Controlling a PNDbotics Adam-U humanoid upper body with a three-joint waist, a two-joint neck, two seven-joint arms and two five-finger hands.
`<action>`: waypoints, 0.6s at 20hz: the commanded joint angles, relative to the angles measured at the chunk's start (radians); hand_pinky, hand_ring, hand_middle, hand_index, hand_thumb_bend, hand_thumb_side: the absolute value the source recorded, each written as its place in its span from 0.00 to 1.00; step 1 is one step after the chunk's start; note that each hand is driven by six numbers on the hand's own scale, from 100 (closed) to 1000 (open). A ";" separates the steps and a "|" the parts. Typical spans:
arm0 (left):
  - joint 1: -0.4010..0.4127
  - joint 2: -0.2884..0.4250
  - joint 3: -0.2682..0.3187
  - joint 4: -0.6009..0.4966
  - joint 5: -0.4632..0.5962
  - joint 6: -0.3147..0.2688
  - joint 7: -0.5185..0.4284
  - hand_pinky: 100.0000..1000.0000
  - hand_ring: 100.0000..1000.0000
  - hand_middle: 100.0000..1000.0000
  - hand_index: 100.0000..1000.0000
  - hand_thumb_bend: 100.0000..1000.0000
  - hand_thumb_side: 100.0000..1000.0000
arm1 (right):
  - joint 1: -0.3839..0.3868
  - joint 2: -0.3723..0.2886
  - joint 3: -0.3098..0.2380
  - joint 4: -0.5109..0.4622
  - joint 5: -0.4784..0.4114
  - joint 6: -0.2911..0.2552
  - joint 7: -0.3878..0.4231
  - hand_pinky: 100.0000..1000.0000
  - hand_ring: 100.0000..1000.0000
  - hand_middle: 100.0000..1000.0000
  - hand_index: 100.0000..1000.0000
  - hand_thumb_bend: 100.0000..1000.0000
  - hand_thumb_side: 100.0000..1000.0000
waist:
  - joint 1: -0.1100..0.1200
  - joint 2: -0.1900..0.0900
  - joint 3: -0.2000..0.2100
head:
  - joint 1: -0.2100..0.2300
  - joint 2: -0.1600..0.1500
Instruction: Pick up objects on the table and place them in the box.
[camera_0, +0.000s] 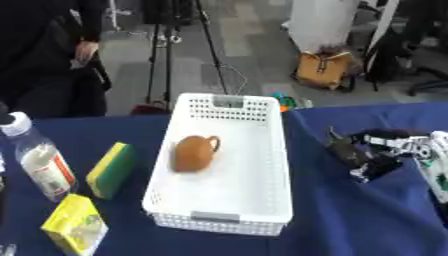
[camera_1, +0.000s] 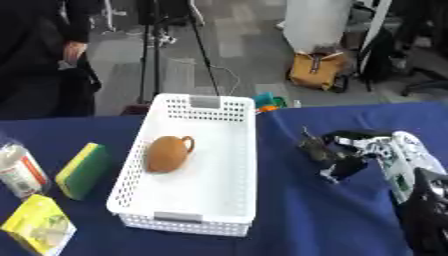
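A white perforated box (camera_0: 278, 150) stands in the middle of the blue table. A brown clay teapot (camera_0: 193, 153) lies inside it, toward the left wall. My right hand (camera_1: 326, 154) hovers just above the cloth to the right of the box, fingers relaxed and spread, nothing in it. On the table left of the box are a yellow-and-green sponge (camera_0: 111, 170), a yellow carton (camera_0: 75, 226) near the front edge, and a clear bottle (camera_0: 37, 161) with a white cap and a red-and-white label. My left hand does not show.
The table's far edge runs just behind the box. Beyond it on the floor are a tripod (camera_0: 162, 55), a tan bag (camera_0: 322, 69) and a person in dark clothes (camera_0: 44, 60) at the far left. Bare blue cloth (camera_0: 350, 215) lies right of the box.
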 joint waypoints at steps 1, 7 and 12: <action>-0.009 0.006 0.002 -0.016 0.000 -0.002 -0.004 0.86 0.71 0.49 0.69 0.00 0.79 | 0.000 0.001 0.023 -0.001 0.065 0.000 -0.064 0.79 0.93 0.90 1.00 0.22 0.38 | 0.001 -0.010 0.003 | -0.004 -0.010; -0.007 0.005 0.001 -0.016 -0.003 -0.002 -0.005 0.86 0.71 0.49 0.69 0.00 0.79 | -0.003 0.011 0.034 0.021 0.150 0.000 -0.203 0.76 0.91 0.88 1.00 0.16 0.37 | -0.003 -0.010 0.006 | -0.005 -0.011; -0.006 0.005 0.002 -0.016 -0.003 -0.001 -0.005 0.86 0.71 0.49 0.69 0.00 0.79 | -0.006 0.015 0.036 0.038 0.170 -0.002 -0.238 0.76 0.90 0.87 0.99 0.14 0.37 | -0.007 -0.010 0.007 | -0.006 -0.013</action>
